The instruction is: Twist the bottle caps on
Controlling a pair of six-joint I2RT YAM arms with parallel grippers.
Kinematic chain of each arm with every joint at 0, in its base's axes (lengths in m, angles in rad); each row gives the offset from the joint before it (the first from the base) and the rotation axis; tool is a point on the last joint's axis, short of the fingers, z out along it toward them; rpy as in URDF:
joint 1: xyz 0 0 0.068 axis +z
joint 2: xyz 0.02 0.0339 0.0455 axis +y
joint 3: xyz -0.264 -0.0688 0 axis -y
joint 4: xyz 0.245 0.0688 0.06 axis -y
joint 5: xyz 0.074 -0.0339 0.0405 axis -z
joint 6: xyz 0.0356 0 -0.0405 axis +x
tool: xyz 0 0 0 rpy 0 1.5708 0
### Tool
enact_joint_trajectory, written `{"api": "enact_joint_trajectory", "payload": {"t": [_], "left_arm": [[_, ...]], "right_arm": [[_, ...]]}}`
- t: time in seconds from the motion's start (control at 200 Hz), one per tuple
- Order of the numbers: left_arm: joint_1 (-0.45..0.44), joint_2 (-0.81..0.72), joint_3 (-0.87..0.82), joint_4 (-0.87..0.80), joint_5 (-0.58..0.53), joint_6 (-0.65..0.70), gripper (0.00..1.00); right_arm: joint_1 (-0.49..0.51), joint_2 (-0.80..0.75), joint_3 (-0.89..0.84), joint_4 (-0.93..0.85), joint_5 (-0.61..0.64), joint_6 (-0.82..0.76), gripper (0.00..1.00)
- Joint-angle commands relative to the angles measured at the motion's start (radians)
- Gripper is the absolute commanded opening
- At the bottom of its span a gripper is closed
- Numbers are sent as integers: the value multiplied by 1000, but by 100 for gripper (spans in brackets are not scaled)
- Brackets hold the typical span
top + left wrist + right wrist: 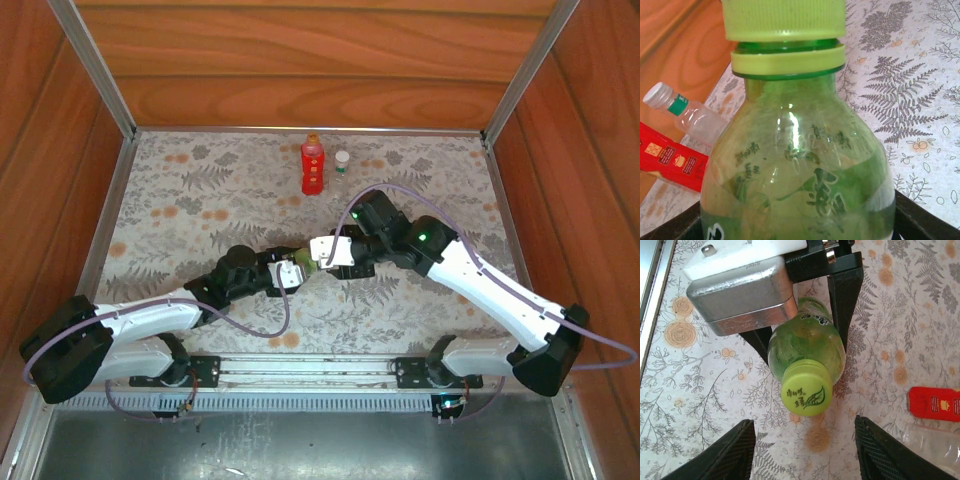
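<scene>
The left hand (293,272) pinches the translucent green plastic bottle (807,342) at mid-frame in the right wrist view, its long axis pointing down-frame so the yellow-green ribbed plastic cap (805,392) on its neck faces the gap of the spread right hand (804,442), untouched.

Unreadable Chinese characters on green bottle (800,165), yellow-green cap (806,395)

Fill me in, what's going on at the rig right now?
The left tool grips the green bottle by its body. The yellow-green cap sits on its neck; how tight, I cannot tell. The right tool is open in front of that cap, not touching it. The red bottle and clear bottle stand capped farther back.
</scene>
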Motion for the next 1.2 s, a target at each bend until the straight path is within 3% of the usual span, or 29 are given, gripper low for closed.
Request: {"api": "enact_joint_trajectory", "payload": {"t": [0.0,0.25,0.425,0.585,0.67,0.77,0.855,0.964,1.104,1.199], "left_arm": [[-3,-6,-5,-15,19,-6,65],[-2,-4,-4,-16,13,-2,65],[-2,2,-3,-18,7,-1,65],[-3,1,-2,-20,3,-1,65],[-2,2,-1,-20,-3,-1,65],[-2,2,0,-19,-11,3,65],[-3,3,2,-19,-13,3,65],[-3,4,3,-20,-13,3,65],[-2,12,8,-20,-9,3,65],[-2,18,11,-19,-5,4,65]], "right_arm": [[13,42,28,-10,-18,-72,54],[18,98,35,13,-42,-63,43],[19,103,28,17,-37,-41,29],[19,82,-10,68,-30,94,19],[19,55,-54,152,-17,279,13],[19,28,-99,287,65,705,2],[19,10,-118,320,134,1033,0],[17,-13,-149,324,125,1418,0],[12,-13,-134,230,80,1525,3],[7,-23,-119,195,97,1398,16]]}}
